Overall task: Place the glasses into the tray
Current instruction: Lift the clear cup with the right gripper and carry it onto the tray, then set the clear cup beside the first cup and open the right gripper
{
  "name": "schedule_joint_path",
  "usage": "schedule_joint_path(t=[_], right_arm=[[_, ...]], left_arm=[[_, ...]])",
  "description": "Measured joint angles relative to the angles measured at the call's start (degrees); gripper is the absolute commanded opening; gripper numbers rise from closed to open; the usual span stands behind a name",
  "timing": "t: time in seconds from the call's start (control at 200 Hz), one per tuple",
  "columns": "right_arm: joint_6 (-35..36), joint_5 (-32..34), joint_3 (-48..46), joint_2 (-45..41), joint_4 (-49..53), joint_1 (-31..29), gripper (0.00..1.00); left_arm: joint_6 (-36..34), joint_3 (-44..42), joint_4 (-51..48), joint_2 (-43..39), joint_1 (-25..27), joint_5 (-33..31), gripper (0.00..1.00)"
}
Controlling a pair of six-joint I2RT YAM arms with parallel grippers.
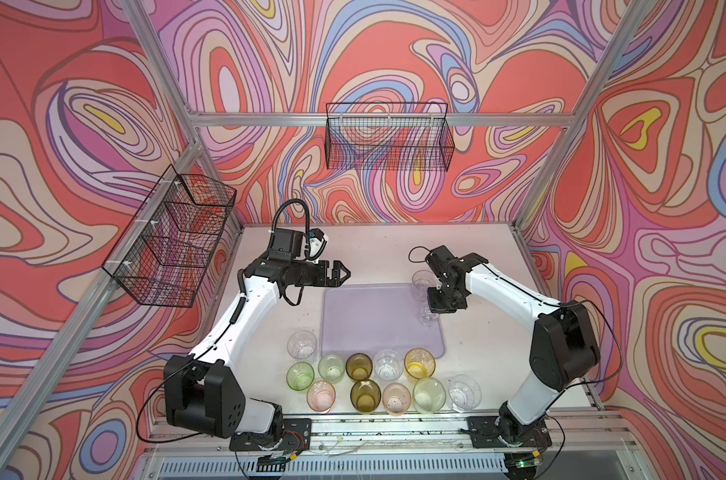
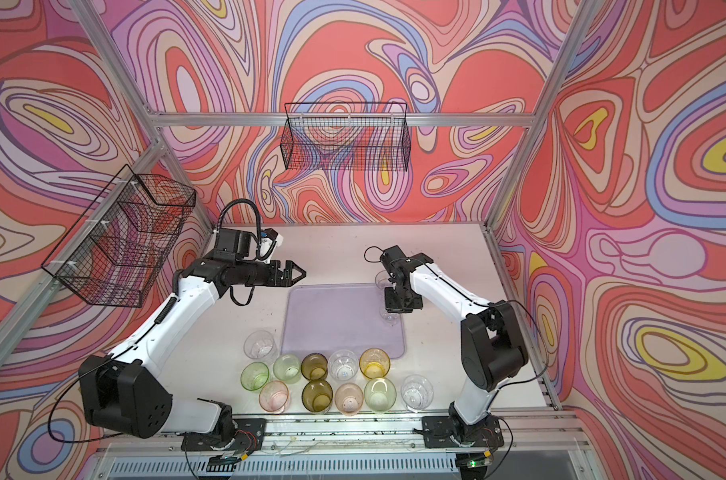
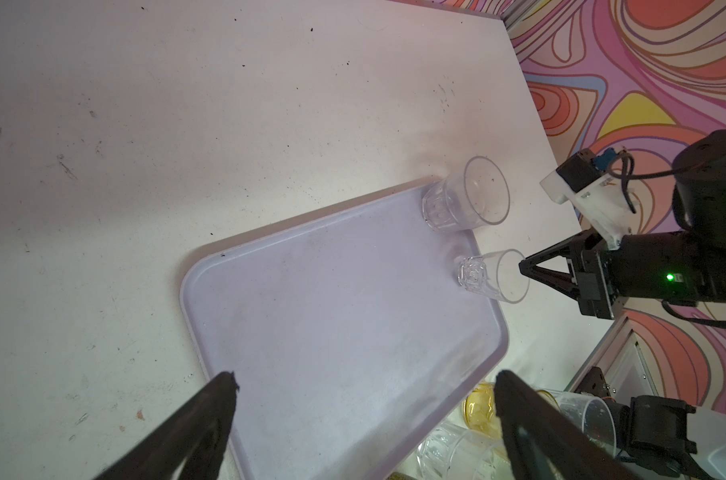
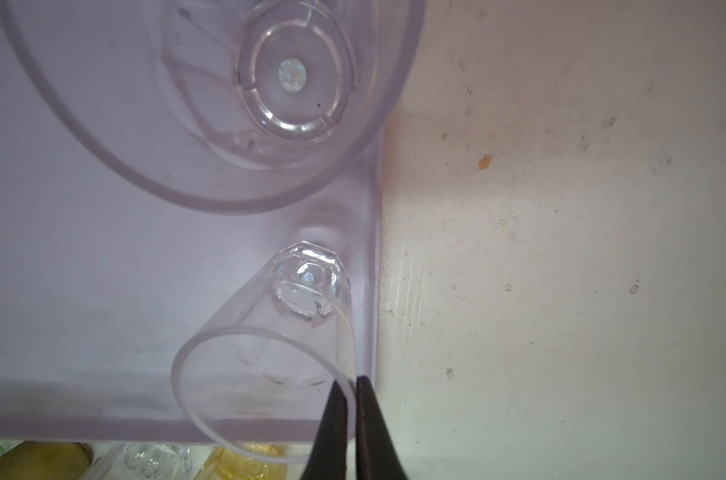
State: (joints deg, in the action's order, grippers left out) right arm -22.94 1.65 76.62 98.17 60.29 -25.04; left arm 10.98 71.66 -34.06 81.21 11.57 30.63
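The pale lilac tray [image 1: 374, 320] [image 2: 336, 320] [image 3: 332, 332] lies mid-table. A clear glass [image 1: 423, 282] [image 3: 469, 195] [image 4: 270, 83] stands in its far right corner. My right gripper [image 4: 355, 384] [image 3: 521, 268] is shut on the rim of a second clear glass [image 1: 428, 313] [image 2: 389, 314] [image 3: 492, 276] [image 4: 270, 353], upright just inside the tray's right rim; whether its base touches I cannot tell. Several more glasses stand on the table before the tray, from a clear one [image 1: 302, 344] to an amber one [image 1: 420, 363]. My left gripper [image 1: 344, 273] [image 2: 300, 273] [image 3: 365, 378] hangs open and empty above the tray's far left corner.
A black wire basket [image 1: 170, 237] hangs on the left wall and another [image 1: 388, 137] on the back wall. The front rows of tumblers run from a green one [image 1: 300, 375] to a clear one [image 1: 464, 392] near the right arm's base.
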Motion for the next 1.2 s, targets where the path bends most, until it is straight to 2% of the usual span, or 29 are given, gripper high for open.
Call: schedule_joint_path(t=[1.202], right_arm=[[0.39,-0.04,-1.64,0.74,-1.66,0.0,0.14]], left_arm=[[0.17,0.0,0.0,0.02,0.0,0.04,0.99]])
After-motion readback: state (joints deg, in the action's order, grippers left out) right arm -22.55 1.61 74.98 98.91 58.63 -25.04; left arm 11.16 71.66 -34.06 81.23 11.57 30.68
